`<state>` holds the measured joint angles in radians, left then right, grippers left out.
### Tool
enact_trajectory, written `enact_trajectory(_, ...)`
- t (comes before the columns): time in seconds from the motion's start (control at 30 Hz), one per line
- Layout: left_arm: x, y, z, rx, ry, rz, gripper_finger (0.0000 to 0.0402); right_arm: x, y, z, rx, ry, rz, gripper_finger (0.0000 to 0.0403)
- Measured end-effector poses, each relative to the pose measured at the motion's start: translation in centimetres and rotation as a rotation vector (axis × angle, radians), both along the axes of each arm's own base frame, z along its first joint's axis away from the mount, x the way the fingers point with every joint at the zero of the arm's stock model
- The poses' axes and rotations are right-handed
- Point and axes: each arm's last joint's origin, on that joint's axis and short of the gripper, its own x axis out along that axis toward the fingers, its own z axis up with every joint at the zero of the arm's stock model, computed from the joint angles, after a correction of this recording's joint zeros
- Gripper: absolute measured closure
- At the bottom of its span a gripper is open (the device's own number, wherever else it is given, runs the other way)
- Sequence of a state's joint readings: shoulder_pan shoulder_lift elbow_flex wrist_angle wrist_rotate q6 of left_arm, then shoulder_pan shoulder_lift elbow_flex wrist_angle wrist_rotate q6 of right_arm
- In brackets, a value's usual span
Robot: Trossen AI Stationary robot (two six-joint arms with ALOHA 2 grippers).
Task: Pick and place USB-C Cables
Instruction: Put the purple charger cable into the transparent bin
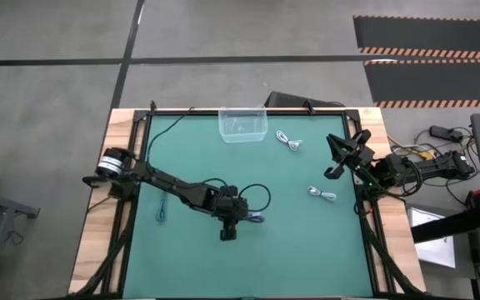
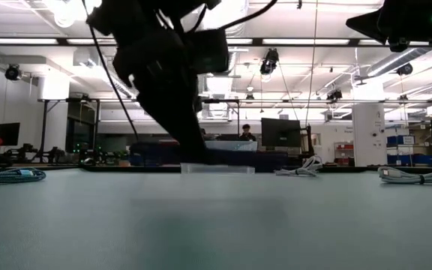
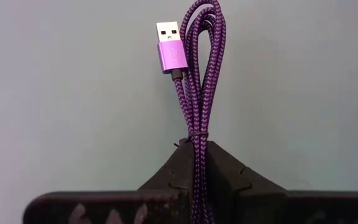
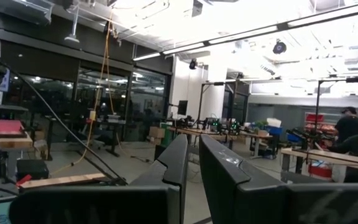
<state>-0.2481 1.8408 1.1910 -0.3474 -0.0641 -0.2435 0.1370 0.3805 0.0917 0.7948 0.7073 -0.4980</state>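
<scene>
- On my left wrist feed, the left gripper (image 3: 197,163) is clamped on a purple braided cable (image 3: 199,81): the folded bundle runs between the two dark fingers (image 3: 166,171), pinched near its tied end, with its loops and purple plug reaching out past the fingertips over the green mat.
- From overhead, that same gripper (image 1: 242,218) sits at lower centre of the frame, with the purple cable (image 1: 256,218) showing just right of it.
- A teal cable (image 1: 162,211) lies at centre left of the mat (image 1: 307,250), well apart from the gripper.
- Two white cables rest on the right half: one (image 1: 288,141) in the upper part just right of the clear plastic bin (image 1: 242,123), the other (image 1: 322,194) lower, near the right edge.
- The right gripper (image 1: 338,156) waits raised at the upper right edge of the table; on its wrist feed its fingers (image 4: 176,163) stand slightly apart, holding nothing.
</scene>
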Motion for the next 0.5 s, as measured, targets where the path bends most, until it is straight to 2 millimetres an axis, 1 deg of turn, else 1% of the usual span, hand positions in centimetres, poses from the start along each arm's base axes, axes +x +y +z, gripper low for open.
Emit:
enact_trajectory(0.1,0.2,0.0,0.8,0.040,0.015,-0.022,0.0395,0.1,0.1,0.0,-0.026,0.001,0.034,0.0371)
enact_trajectory(0.3,0.6,0.1,2.7,0.142,0.046,-0.052,0.0395,0.3,0.7,0.2,-0.146,-0.011,0.224,0.0371)
enact_trajectory(0.5,1.2,0.2,5.0,0.168,-0.006,-0.098,0.0395,0.3,0.7,0.2,-0.164,-0.005,0.229,0.0371)
